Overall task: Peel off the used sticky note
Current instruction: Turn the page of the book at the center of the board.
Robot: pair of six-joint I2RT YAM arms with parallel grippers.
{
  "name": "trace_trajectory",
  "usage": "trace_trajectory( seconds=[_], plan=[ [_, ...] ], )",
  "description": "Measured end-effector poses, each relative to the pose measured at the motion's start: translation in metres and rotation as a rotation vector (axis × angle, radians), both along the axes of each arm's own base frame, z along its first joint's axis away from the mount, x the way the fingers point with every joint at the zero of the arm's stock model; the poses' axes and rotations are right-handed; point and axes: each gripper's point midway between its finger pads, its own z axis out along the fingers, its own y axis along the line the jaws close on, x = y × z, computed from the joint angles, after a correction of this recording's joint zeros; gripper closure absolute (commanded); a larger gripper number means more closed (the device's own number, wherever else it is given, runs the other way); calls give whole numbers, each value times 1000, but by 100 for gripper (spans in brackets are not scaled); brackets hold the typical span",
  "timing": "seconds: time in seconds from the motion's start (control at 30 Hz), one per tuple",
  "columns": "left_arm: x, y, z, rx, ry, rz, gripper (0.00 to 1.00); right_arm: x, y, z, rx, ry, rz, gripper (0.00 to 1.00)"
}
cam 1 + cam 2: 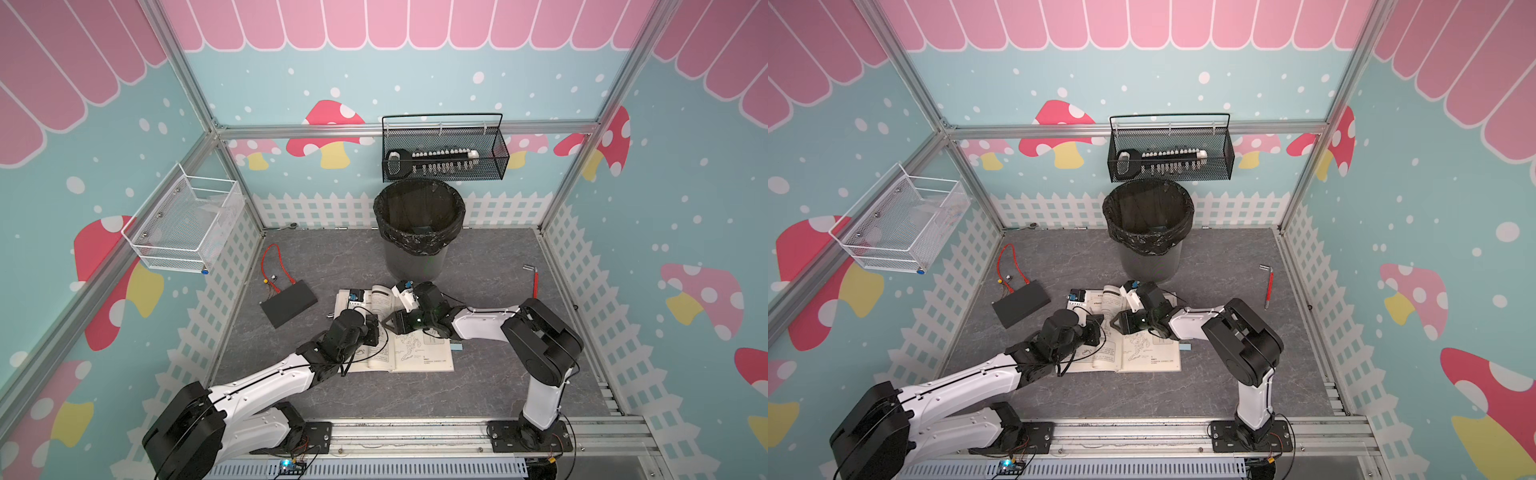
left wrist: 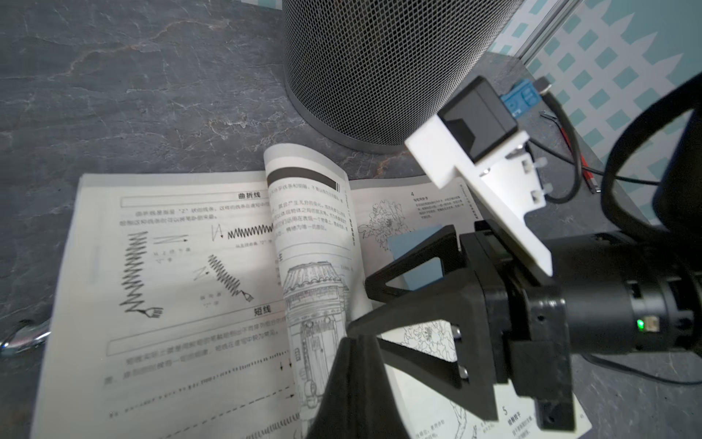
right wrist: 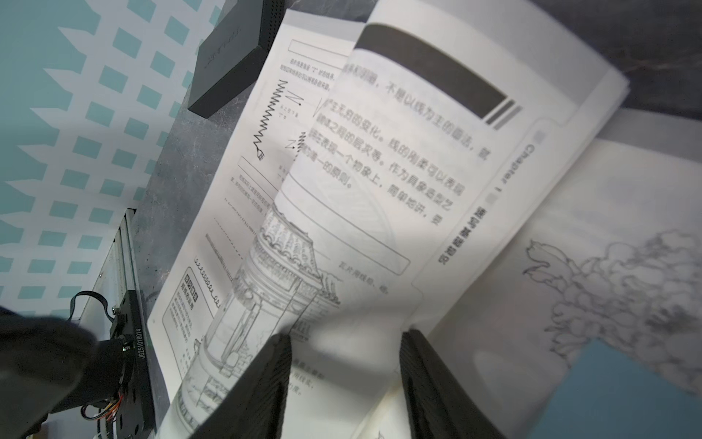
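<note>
An open book [image 1: 422,359] lies flat on the grey table. A blue sticky note [image 3: 626,395] is stuck on its right-hand page; in both top views it is hidden under my right arm. One page [image 3: 399,159] arcs up from the spine. My right gripper [image 3: 343,342] is open, its fingers either side of that lifted page's lower edge, and the note [image 2: 416,247] lies just behind them. My left gripper [image 2: 357,342] is shut, its tip above the book near the spine, right against the right gripper's [image 1: 386,322] lower finger.
A mesh bin [image 1: 417,232] with a black liner stands just behind the book. A black box [image 1: 289,307] and a red cable [image 1: 274,266] lie to the left. A red-handled tool [image 1: 535,282] lies far right. Wire baskets [image 1: 444,153] [image 1: 183,224] hang on the walls.
</note>
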Motion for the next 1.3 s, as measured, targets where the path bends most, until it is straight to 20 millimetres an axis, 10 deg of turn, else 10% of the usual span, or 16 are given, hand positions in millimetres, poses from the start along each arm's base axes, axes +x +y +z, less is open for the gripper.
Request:
trace_trajectory(
  seconds=[0.27,0.5,0.97,1.17,1.3],
  plan=[
    [-25,2,-4,-102,35,-47,100,5,14,0,2,-7,15,48],
    [-44,0,-55,-131,180,-62,100,5,12,-3,-13,-1,7,48],
    [-36,0,-67,-139,196,-10,100,4,1,15,-70,-41,-35,40],
    [-33,7,-65,-128,179,25,100,15,-19,74,-63,-182,-130,67],
    [-31,11,-66,-116,174,48,100,17,-26,58,-122,-186,-147,92]
  ],
)
